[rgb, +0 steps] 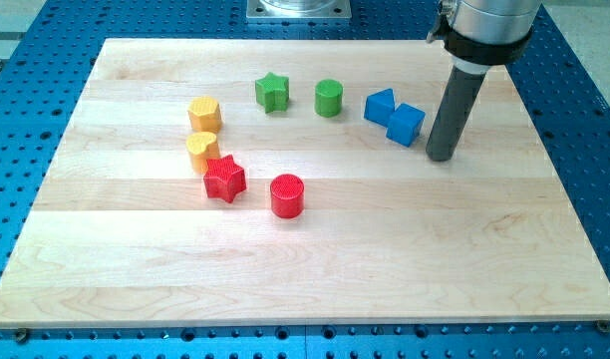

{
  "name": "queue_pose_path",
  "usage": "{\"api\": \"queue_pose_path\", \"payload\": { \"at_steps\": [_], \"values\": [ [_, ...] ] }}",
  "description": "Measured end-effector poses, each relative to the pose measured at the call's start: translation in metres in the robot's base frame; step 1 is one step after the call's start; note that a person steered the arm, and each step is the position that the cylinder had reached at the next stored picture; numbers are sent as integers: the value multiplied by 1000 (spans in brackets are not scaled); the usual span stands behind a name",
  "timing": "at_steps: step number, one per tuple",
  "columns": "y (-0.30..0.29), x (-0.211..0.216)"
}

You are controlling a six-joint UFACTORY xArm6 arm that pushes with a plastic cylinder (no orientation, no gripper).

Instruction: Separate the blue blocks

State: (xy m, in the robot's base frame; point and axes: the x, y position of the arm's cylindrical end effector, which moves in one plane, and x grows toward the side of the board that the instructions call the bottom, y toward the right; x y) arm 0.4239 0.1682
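Wooden counter (305, 269) sits on a blue base with holes (584, 60). Most blocks lie in the far half; the near half and right side have lots of room. I count two blue blocks (381, 105) (406, 124), touching each other, far and right of the middle. Two green ones, a star (272, 91) and a cylinder (329, 98). Two yellow ones (204, 114) (202, 150). Two red ones, a star (224, 179) and a cylinder (287, 195). My tip (441, 157) stands straight, just right of the blue pair, not touching. No hand shows.

My tip (441, 157) sits on the wooden bench (385, 259), just to the view's right of two touching blue blocks: a blue cube (406, 124) and another blue block (380, 105), shape hard to call.
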Motion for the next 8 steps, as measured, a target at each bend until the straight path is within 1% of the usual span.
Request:
{"api": "queue_pose_path", "payload": {
  "at_steps": [1,2,3,4,5,6,8],
  "values": [
    [37,-6],
    [68,-59],
    [62,-85],
    [37,-88],
    [-7,-78],
    [-46,-40],
    [-79,27]
  ]
}}
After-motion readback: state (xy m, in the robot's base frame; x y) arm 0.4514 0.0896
